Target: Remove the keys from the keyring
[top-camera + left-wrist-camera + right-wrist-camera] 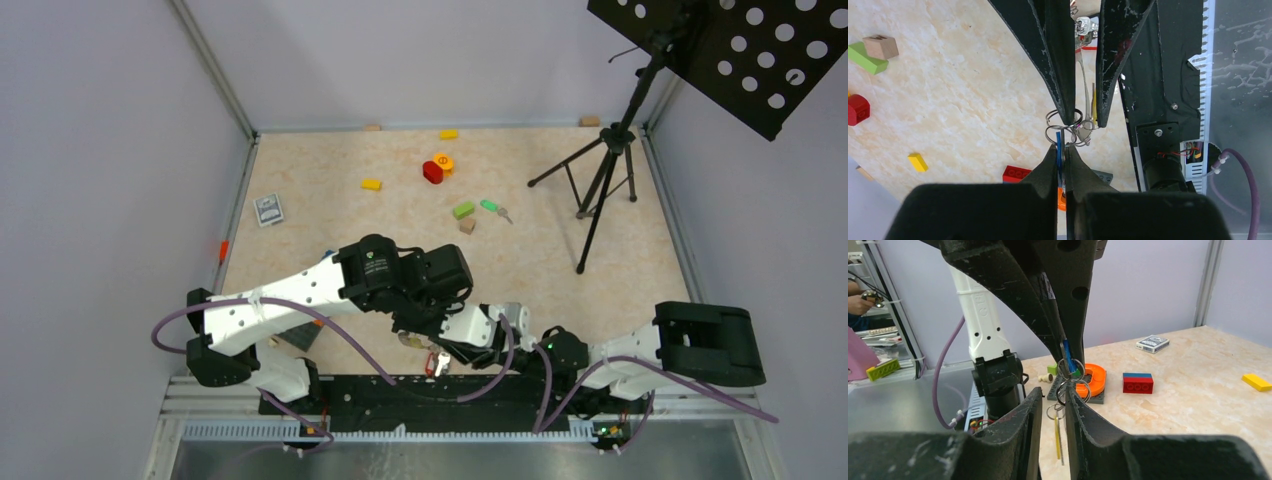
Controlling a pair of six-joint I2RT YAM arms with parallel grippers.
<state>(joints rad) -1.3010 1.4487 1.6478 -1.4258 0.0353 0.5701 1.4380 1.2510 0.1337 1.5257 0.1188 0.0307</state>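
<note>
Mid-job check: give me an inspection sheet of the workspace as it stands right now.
Surface: beige marbled tabletop, no spills seen.
Job's things: blue-headed key and keyring held off the table between the grippers, key meeting the rings; yellow key and silver key hang below.
Clutter: toy bricks, green-headed key, card box, orange curved piece.
Grippers: left gripper shut on the blue-headed key; right gripper jaws either side of the rings, grip unclear.
Cables: purple cables loop beside both bases, away from the keys.
Surroundings: tripod stand on the table, perforated black board overhead, grey walls.
</note>
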